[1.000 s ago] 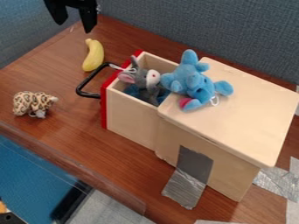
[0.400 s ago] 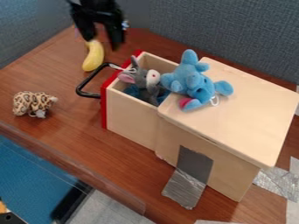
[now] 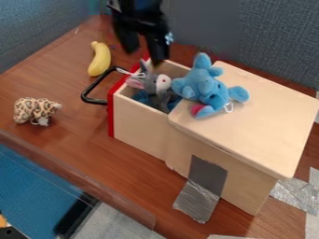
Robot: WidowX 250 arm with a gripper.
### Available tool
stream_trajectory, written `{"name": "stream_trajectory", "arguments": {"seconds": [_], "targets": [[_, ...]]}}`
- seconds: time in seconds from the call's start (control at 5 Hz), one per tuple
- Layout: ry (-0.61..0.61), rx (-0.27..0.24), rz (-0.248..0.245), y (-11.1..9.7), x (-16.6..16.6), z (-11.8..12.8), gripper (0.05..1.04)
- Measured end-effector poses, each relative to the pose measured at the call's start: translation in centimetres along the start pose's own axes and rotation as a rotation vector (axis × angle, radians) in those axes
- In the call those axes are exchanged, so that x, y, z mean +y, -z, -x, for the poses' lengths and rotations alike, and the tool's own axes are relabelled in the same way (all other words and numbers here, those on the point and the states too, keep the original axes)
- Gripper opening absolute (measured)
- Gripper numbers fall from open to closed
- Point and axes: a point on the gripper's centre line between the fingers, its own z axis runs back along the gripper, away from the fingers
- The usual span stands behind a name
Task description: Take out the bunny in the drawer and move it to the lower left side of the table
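One pick to make first, by the look of it: end effector [image 3: 144,55] open and empty, up above the bunny [image 3: 150,85]. Bunny inside the pulled-out drawer [image 3: 140,125], propped fairly upright, ears to the upper left, muzzle toward the box lid [image 3: 261,121], long axis slanting down-right. Next, down over that grey plush, grip, straight up (careful, blue toy [image 3: 213,95] close by), then off to the surface's [image 3: 87,144] lower left.
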Motion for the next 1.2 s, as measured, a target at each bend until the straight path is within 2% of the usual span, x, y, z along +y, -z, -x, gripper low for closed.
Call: {"name": "stream_trajectory", "arguments": {"seconds": [0.4, 0.6, 1.0, 1.2], "targets": [[0.032, 0.096, -0.077, 2.2, 0.3, 2.2, 1.000], [0.049, 0.129, -0.110, 2.8, 0.6, 3.0, 0.950], [0.072, 0.125, -0.125, 3.1, 0.7, 3.4, 0.362], [0.079, 0.125, -0.117, 2.9, 0.6, 2.9, 0.149]]}}
